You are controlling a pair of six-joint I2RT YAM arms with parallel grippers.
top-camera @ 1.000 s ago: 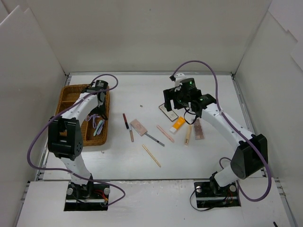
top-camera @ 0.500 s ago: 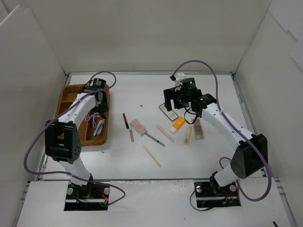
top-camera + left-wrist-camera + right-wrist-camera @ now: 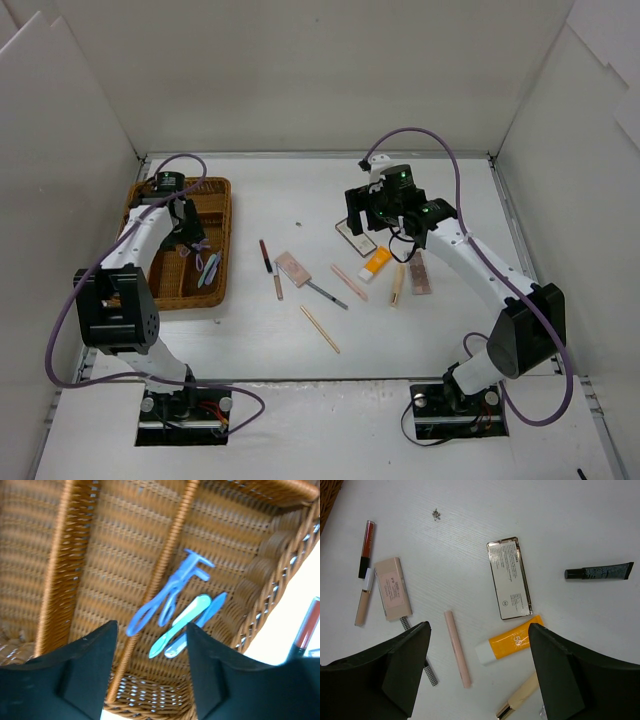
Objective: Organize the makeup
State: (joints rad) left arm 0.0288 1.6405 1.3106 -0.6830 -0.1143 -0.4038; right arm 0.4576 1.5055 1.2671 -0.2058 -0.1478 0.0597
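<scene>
My left gripper [image 3: 190, 238] is open and empty above the wicker tray [image 3: 150, 205]. In the left wrist view [image 3: 150, 626] it hangs over the purple curler [image 3: 170, 592] and a teal and a blue tool lying in the tray. My right gripper [image 3: 375, 228] is open and empty, raised over the loose makeup; it also shows in the right wrist view [image 3: 479, 626]. Below it lie the orange tube [image 3: 512, 645], the mirror [image 3: 509, 577], a pink stick [image 3: 457, 649], the pink compact [image 3: 392, 588], a red lip pencil [image 3: 366, 547] and a black tube [image 3: 599, 572].
The brown eyeshadow palette [image 3: 420, 272] and a gold tube [image 3: 397, 285] lie right of the orange tube. A wooden stick [image 3: 320, 328] and a checked-handle brush [image 3: 327, 294] lie nearer the front. White walls enclose the table on three sides.
My left arm has shifted left over the tray, away from its right side. The right arm and the makeup on the table have not moved.
</scene>
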